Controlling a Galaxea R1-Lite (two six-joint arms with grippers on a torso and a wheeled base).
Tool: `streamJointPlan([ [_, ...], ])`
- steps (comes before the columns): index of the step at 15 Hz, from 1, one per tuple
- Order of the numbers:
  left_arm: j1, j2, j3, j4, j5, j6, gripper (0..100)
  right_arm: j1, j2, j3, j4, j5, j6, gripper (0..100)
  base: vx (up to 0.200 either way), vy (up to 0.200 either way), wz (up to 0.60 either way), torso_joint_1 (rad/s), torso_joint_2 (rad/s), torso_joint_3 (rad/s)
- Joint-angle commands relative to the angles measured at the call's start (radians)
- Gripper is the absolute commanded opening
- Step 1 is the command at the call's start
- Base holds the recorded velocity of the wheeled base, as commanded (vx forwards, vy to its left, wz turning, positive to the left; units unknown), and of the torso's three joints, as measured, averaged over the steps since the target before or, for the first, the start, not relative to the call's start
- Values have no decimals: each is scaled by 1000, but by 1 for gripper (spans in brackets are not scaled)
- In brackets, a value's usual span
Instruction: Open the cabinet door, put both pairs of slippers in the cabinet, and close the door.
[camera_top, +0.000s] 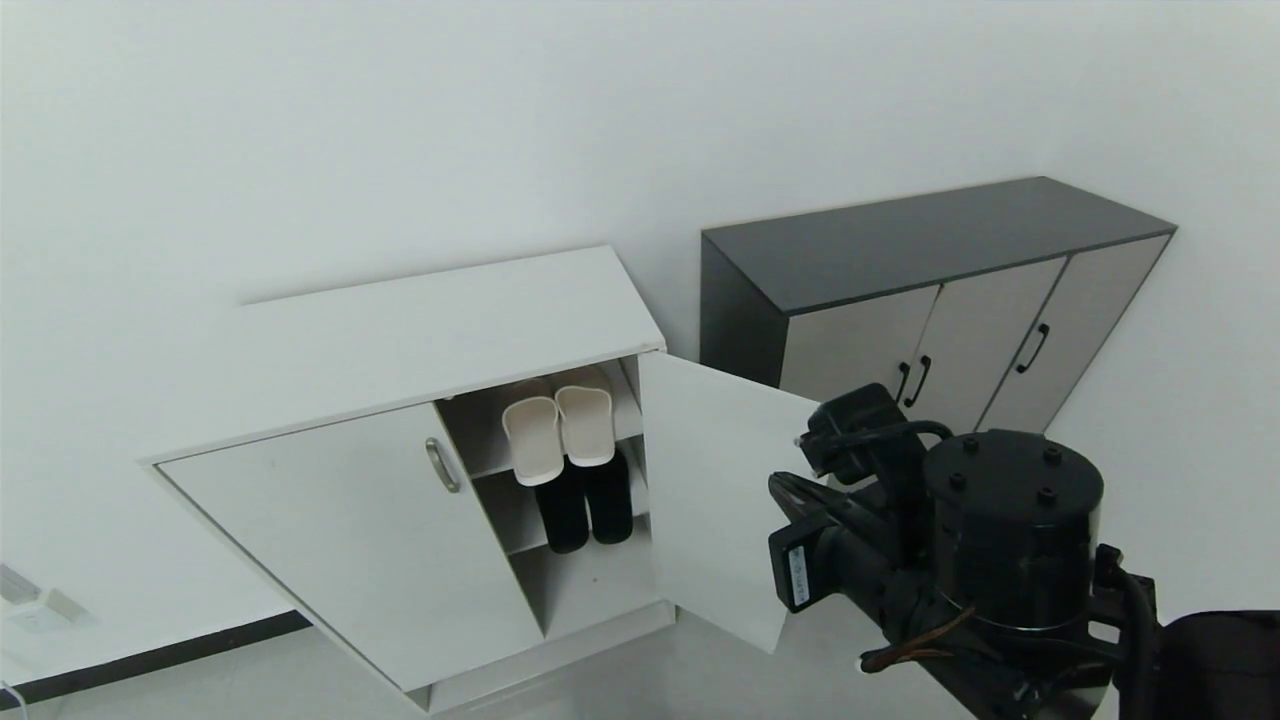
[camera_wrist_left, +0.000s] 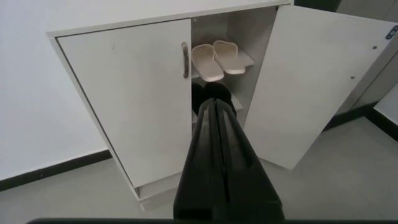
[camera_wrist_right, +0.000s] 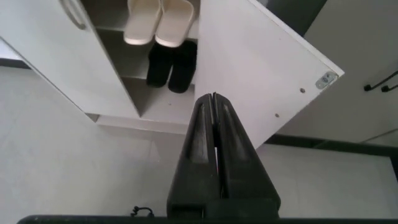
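The white cabinet (camera_top: 400, 330) stands with its right door (camera_top: 720, 500) swung open and its left door (camera_top: 340, 540) closed. A pair of white slippers (camera_top: 560, 430) lies on the upper shelf. A pair of black slippers (camera_top: 588, 510) lies on the shelf below. My left gripper (camera_wrist_left: 214, 104) is shut and empty, facing the opening and hiding part of the black slippers (camera_wrist_left: 200, 94). My right gripper (camera_wrist_right: 214, 98) is shut and empty, held in front of the open door (camera_wrist_right: 249, 68), apart from it. The right arm (camera_top: 900, 530) sits by that door's outer edge.
A dark-topped cabinet (camera_top: 930, 290) with grey doors stands against the wall to the right, close behind the open door. The closed door carries a metal handle (camera_top: 442, 465). Grey floor (camera_top: 640, 670) lies in front of the white cabinet.
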Motion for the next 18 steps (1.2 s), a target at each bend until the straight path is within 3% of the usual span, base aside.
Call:
streamJointPlan([
  [1, 0, 0, 0, 0, 1, 0, 0, -1, 4, 0, 1, 0, -1, 0, 0, 0, 0, 0, 0, 0],
  [9, 0, 0, 1, 0, 1, 0, 0, -18, 18, -5, -2, -2, -1, 0, 0, 0, 0, 109, -225, -123],
  [13, 0, 0, 0, 0, 1, 0, 0, -113, 39, -51, 1, 1, -34, 0, 0, 0, 0, 101, -206, -115],
  [18, 0, 0, 0, 0, 1, 0, 0, -274, 179, -252, 101, 5, 27, 0, 0, 0, 0, 0, 0, 0],
])
